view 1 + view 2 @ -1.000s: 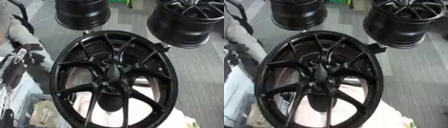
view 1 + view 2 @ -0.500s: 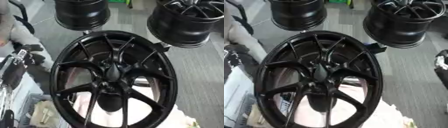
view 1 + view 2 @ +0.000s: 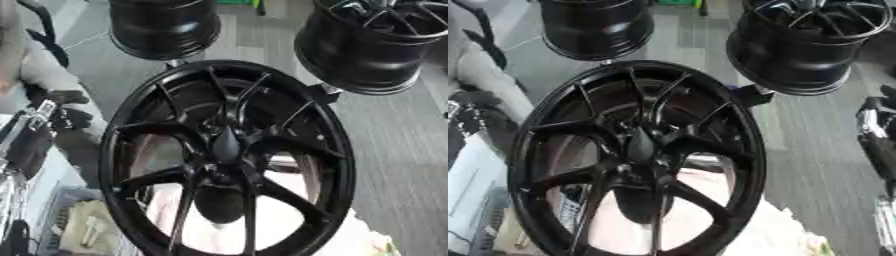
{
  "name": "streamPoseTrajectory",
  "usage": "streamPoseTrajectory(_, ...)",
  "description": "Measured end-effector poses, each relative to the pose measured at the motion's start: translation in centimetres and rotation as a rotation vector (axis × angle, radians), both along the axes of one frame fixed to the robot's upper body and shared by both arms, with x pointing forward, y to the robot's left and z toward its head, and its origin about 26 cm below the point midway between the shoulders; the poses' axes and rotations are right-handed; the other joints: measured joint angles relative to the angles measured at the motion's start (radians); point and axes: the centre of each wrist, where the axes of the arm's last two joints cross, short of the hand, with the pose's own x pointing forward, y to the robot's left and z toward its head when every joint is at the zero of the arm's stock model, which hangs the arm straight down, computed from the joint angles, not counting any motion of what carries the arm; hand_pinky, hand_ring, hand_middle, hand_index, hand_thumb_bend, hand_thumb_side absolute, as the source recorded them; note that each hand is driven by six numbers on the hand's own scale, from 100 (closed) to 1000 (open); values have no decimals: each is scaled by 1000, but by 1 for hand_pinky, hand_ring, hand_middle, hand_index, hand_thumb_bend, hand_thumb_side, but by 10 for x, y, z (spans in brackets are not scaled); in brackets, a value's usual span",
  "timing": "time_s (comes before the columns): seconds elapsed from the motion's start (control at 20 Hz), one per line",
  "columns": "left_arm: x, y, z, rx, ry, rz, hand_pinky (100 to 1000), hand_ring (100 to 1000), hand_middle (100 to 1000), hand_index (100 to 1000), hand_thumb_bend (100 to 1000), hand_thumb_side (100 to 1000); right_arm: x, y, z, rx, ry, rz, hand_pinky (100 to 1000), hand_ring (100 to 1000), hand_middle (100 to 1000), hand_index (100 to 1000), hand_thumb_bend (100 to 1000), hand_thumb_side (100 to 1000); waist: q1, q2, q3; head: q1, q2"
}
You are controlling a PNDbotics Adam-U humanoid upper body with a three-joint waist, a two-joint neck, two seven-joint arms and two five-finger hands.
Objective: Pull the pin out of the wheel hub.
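Observation:
The big black wheel hub (image 3: 229, 160) stands tilted in the middle of both views, its spokes meeting at a dark pointed centre (image 3: 226, 144). I cannot make out a pin apart from that black centre. My left hand (image 3: 63, 118) shows as black shapes beside a silver and black arm at the left edge, apart from the hub's rim. My right hand (image 3: 874, 131) rises along the right edge of the right eye view, black and silver, well clear of the hub. Neither hand touches the hub.
Two more black wheels stand behind, one at the top left (image 3: 164, 27) and one at the top right (image 3: 378, 45). A grey sleeve (image 3: 39, 70) shows at the far left. A pale cloth (image 3: 280, 225) lies under the hub on grey floor (image 3: 402, 150).
My right arm has come up into the right edge of the right eye view, where it did not show one second ago. The hub has not moved.

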Motion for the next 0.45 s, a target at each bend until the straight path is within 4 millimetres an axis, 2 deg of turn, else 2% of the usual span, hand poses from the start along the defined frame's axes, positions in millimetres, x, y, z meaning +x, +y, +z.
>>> streamPoseTrajectory(0.45,-1,0,-1,2,3,-3,679,638,710,778,100,790,0,5,-2,28,7,39,692,618,672,844,100,579,0,2,1,0,0)
